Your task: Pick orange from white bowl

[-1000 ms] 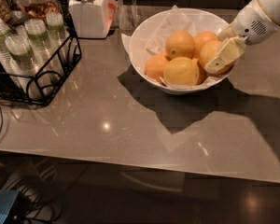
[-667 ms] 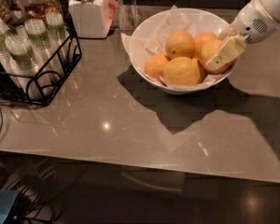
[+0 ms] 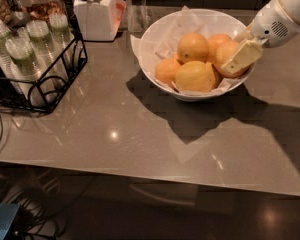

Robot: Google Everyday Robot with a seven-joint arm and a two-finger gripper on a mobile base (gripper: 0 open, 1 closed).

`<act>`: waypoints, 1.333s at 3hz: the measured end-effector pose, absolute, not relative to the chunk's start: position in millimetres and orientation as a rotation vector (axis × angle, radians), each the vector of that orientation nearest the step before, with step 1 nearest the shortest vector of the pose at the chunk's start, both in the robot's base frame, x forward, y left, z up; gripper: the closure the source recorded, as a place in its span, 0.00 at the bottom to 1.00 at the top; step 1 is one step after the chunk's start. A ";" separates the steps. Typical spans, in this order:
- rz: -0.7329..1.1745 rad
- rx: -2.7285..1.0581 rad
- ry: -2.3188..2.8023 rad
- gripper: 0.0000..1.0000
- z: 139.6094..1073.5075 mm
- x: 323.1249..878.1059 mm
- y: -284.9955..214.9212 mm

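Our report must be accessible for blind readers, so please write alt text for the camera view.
The robot's gripper reaches from the right into a white bowl, at the rightmost orange among several fruits on crumpled paper. The bowl stands on a grey counter, with a white lidded jar and a wire basket of cups to its left.

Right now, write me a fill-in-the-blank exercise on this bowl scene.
The white bowl is lined with crumpled ____.
Seen from the camera, the gripper is at the bowl's ____ edge, against the orange.
The lidded jar beside the wire rack is ____ in colour.
Missing words: paper; right; white.
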State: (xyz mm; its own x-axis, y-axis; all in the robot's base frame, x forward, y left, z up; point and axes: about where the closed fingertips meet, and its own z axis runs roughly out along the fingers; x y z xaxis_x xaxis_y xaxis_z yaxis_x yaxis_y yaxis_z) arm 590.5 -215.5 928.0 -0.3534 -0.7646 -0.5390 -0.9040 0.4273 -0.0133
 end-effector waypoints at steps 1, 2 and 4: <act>0.359 -1.408 2.160 1.00 940.4 579.6 -211.7; 0.350 -1.387 2.128 1.00 948.0 572.6 -214.2; 0.391 -1.378 1.989 1.00 975.4 553.5 -212.3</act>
State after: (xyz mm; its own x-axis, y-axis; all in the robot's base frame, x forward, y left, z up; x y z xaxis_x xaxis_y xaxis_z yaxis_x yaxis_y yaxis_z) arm 553.5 -212.3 975.4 -0.2110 -0.7060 -0.6760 -0.9095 0.3953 -0.1289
